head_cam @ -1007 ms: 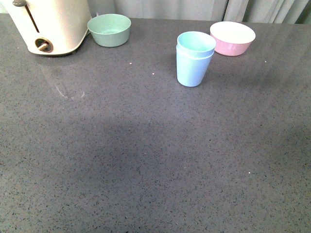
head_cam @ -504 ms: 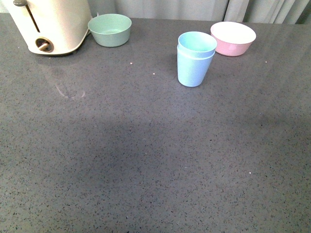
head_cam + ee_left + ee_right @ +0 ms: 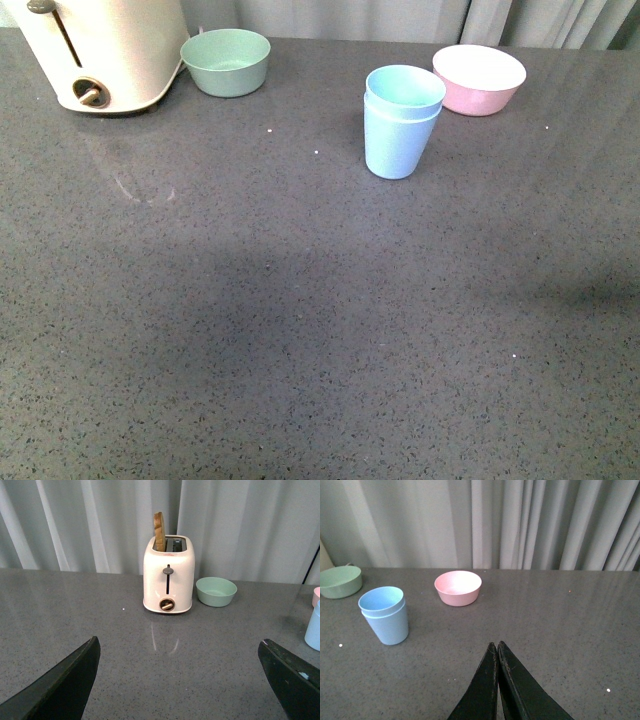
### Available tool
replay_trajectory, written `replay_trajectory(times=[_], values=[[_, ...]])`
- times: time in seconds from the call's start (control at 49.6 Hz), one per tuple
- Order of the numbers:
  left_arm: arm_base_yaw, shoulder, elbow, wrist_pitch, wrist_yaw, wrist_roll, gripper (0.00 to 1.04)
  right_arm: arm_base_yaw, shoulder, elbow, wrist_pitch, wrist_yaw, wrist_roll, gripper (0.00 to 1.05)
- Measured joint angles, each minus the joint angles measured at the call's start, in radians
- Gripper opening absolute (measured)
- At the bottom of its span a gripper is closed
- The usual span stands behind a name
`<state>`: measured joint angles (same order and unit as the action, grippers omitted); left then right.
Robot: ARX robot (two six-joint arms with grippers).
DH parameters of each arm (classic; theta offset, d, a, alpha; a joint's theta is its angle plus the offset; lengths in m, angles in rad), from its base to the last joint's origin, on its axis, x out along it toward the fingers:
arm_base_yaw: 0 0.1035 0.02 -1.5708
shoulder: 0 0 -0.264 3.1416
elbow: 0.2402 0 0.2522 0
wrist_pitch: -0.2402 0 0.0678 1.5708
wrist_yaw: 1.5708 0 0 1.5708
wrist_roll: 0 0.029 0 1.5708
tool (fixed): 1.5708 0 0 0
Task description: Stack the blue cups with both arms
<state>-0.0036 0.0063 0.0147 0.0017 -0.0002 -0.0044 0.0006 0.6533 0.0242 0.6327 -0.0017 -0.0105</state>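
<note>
The two blue cups (image 3: 401, 120) stand upright, one nested inside the other, on the grey table right of centre at the back. They also show in the right wrist view (image 3: 385, 615), and one edge shows in the left wrist view (image 3: 313, 625). No arm shows in the front view. My left gripper (image 3: 179, 645) is open and empty, its black fingers (image 3: 65, 685) wide apart over bare table. My right gripper (image 3: 496, 645) is shut and empty, well apart from the cups.
A pink bowl with white inside (image 3: 479, 78) sits just behind and right of the cups. A sage-green bowl (image 3: 226, 61) and a cream toaster (image 3: 100, 50) holding a slice of toast (image 3: 159, 531) stand at the back left. Grey curtains hang behind the table.
The stacked cups have not moved. A faint shadow has appeared on the table at the right edge of the front view.
</note>
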Motion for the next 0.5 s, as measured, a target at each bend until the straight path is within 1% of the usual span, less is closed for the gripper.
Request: replay_trajectory(times=[0.504], values=[[0.000, 0.000, 0.000, 0.000, 0.000, 0.000, 0.96, 0.000, -0.289, -0.001, -0.269, 0.001, 0.000, 0.02]])
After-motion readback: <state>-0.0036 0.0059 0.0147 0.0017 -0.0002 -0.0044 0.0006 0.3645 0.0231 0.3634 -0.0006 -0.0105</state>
